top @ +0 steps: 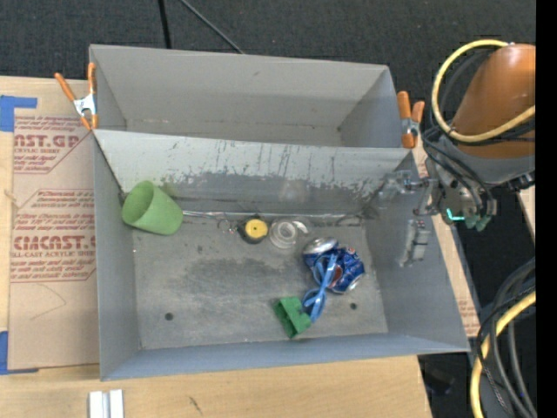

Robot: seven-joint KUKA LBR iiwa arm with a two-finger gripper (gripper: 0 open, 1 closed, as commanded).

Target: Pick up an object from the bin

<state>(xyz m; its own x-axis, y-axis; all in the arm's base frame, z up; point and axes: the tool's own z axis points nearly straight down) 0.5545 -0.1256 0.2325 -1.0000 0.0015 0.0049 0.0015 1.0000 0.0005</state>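
Camera view looks down on the grey metal bin (122, 320), with the arm's orange-covered wrist (500, 94) off its right rim. The gripper (416, 238) hangs low against the right wall; whether it is open or closed cannot be told. A green cup (152, 207) lies on its side in the far left corner. Nearest the gripper, yet apart from it, is a crushed blue-and-silver can (335, 266), right of centre. A green block (293, 314) sits just below it. A clear ring (287, 232) and a small yellow disc (255, 229) lie side by side near the back wall.
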